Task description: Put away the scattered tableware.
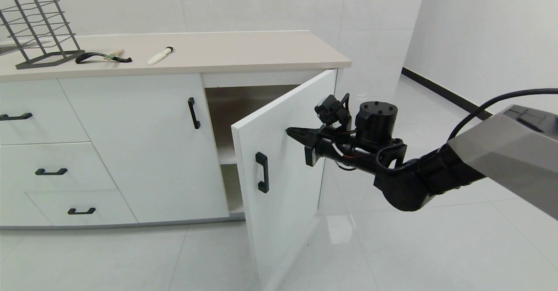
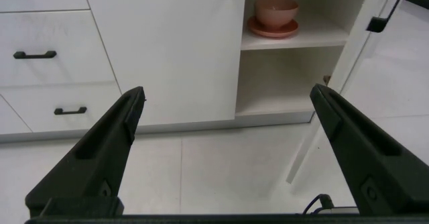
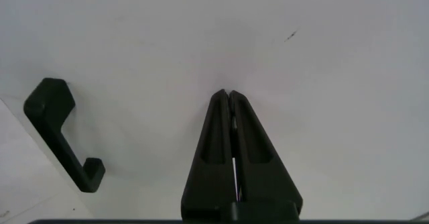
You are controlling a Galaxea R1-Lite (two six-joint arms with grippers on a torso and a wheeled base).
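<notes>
Right gripper (image 1: 291,131), jaws pressed together, tips at open white cabinet door (image 1: 283,164) beside black bar handle (image 1: 262,172); left gripper (image 2: 228,93), jaws wide apart; pink bowl (image 2: 275,9) on pink plate (image 2: 257,28) on inner shelf (image 2: 322,36); white-handled utensil (image 1: 160,56) on beige countertop (image 1: 244,51).

counter (image 1: 244,51) carries wire rack (image 1: 38,29), black utensil (image 1: 92,55), white utensil (image 1: 160,56).

one wire rack (image 1: 37,25) stands at the upper left of the frame. beside it, on the one countertop (image 1: 244,49), lie three things: one black utensil (image 1: 93,56), one pale stick (image 1: 115,54) and one white utensil (image 1: 160,56). below are two cabinet doors (image 1: 144,151), three drawers (image 1: 56,151) at the left and five black handles (image 1: 194,113). one shelf (image 2: 315,37) holds one pink bowl (image 2: 276,11) and one pink plate (image 2: 273,29).
</notes>
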